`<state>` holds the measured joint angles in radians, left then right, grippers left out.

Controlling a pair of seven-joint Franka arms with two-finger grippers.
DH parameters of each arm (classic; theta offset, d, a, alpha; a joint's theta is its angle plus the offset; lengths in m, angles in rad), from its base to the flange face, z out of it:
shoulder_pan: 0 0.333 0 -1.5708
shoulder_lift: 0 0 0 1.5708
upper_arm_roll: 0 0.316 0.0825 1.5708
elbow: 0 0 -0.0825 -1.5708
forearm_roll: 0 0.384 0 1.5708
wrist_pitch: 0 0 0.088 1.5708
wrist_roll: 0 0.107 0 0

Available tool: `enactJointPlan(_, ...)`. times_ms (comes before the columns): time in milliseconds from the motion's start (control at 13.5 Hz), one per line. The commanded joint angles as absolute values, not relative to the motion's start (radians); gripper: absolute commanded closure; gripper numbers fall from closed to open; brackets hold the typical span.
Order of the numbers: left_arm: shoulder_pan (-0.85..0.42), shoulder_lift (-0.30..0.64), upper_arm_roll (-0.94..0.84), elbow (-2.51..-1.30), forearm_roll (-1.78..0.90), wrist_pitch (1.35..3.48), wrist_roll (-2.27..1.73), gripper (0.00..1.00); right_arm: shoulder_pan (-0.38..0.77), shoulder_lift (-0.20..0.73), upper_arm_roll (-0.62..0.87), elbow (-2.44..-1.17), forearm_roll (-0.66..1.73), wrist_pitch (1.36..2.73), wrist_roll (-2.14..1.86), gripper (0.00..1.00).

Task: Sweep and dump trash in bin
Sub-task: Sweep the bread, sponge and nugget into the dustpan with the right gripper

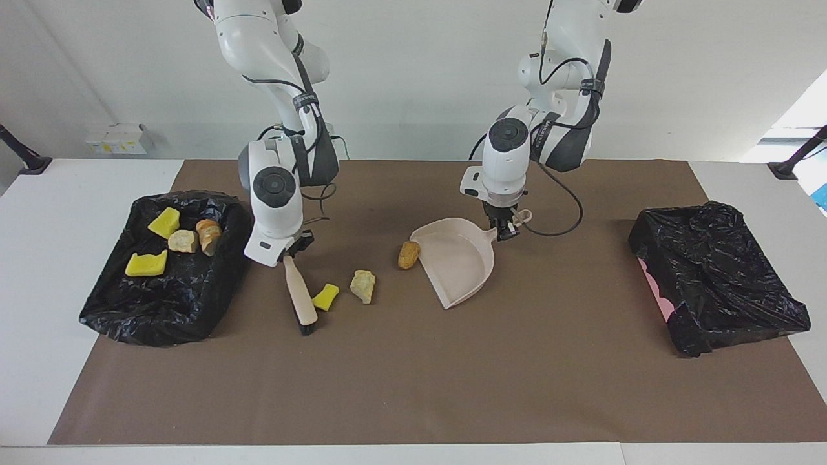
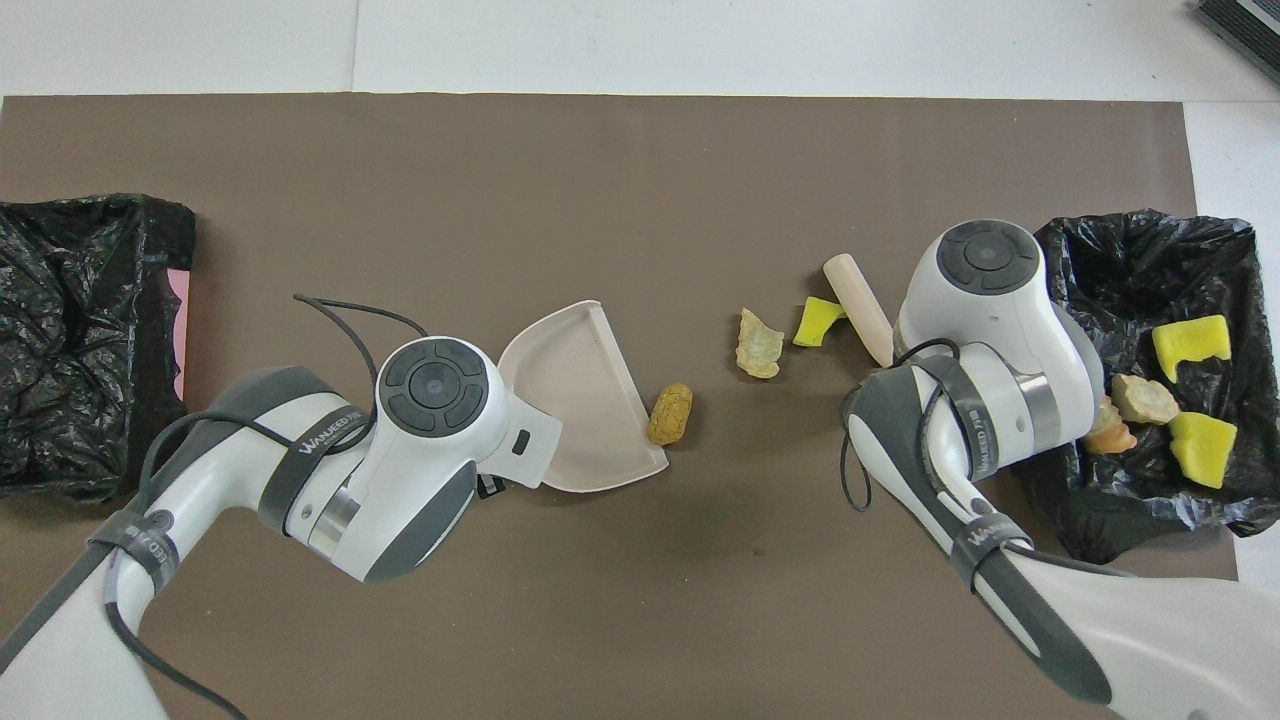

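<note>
Yellow sponge scrap [image 1: 325,296], a small wedge with its long axis slanted, touches the brush [image 1: 300,298], on the side toward the dustpan [image 1: 456,259]. Right gripper [image 1: 289,252] is clamped on the brush handle. Left gripper [image 1: 506,227] is closed on the dustpan handle.

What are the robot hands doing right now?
Right gripper shut on brush, beside yellow sponge scrap. Left gripper shut on dustpan. Nothing blocking.

Both arms reach down over the table, each gripper clamped on a tool handle.

The right gripper [image 1: 292,250] hangs low from a bent wrist, forearm nearly upright, fingers closed on the brush handle [image 1: 300,290] that slants down from it. The left gripper [image 1: 507,227] points straight down below an upright wrist, pinched on the dustpan [image 1: 455,258] handle, cable looping beside it.
</note>
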<state>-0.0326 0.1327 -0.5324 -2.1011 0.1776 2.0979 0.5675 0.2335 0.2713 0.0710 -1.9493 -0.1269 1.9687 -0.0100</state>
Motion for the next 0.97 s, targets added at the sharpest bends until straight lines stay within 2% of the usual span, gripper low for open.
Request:
enactJointPlan(0, -0.029, 0.092, -0.529, -2.148, 0.169, 2.117, 0.561, 1.0, 0.297, 0.272, 0.078, -1.98, -0.051, 1.987, 0.057, 1.0)
enactJointPlan(594, -0.028, 0.092, -0.529, -2.148, 0.155, 2.117, 0.568, 1.0, 0.52, 0.295, 0.078, -1.98, 0.273, 2.071, 0.15, 1.0)
enactJointPlan(743, -0.028, 0.092, -0.529, -2.148, 0.155, 2.117, 0.577, 1.0, 0.544, 0.302, 0.078, -1.977, 0.36, 2.118, 0.155, 1.0)
enactJointPlan(891, -0.026, 0.092, -0.529, -2.148, 0.155, 2.118, 0.583, 1.0, 0.523, 0.311, 0.075, -1.974, 0.356, 2.103, 0.153, 1.0)
